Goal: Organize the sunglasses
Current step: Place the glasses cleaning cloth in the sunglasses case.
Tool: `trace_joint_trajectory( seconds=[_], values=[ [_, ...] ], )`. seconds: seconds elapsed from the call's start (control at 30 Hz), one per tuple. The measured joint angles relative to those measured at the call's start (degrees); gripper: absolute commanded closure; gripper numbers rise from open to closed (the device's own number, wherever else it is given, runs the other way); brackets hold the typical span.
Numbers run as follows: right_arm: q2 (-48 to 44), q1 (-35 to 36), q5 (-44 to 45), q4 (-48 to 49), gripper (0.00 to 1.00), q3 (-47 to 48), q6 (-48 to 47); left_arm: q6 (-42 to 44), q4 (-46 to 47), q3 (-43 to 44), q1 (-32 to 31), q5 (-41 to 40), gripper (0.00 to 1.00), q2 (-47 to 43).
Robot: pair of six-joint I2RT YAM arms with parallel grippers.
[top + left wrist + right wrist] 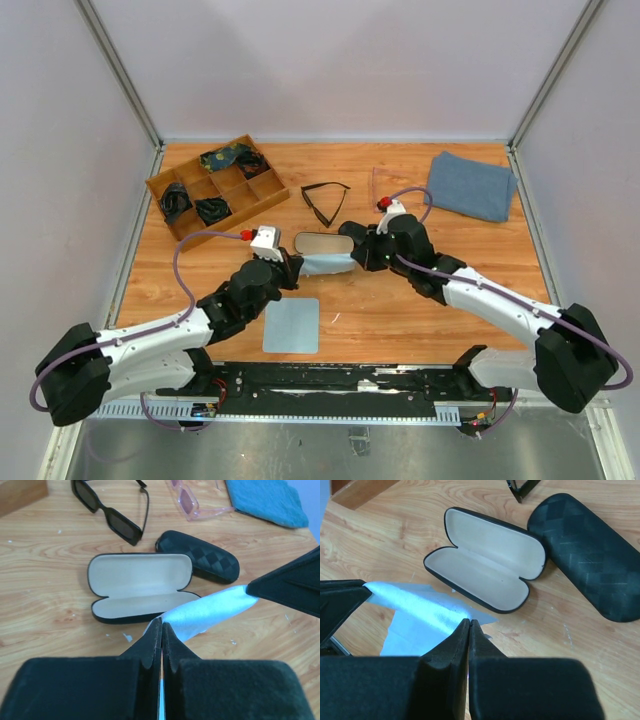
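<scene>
Black sunglasses [121, 524]; pinkish sunglasses [188, 501] beside; unfolded

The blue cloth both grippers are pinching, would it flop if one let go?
Probably floppy: the cloth folds and creases where it stretches between the left gripper and right gripper. It looks thin, so likely very light. Its sheen hints it could slip out.

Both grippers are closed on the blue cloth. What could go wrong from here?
The left gripper and the right gripper each pinch only an edge of the light blue cloth, so it may slip free if they pull apart. The cloth hangs close to the open case; a low move could push that case.
</scene>
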Motion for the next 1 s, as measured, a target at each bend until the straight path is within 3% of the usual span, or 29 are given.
trace_joint_trajectory(
  seconds=[0.4,1.0],
  values=[
    [4.4,1.8,1.2,2.5,0.99,2.1,2.3,0.6,-1.1,-1.9,5.1,1.2,1.00,-2.6],
    [4.7,3.0,2.1,2.9,0.99,2.1,3.4,0.6,-0.6,-2.3,6.2,3.9,0.99,-0.8]
  ],
)
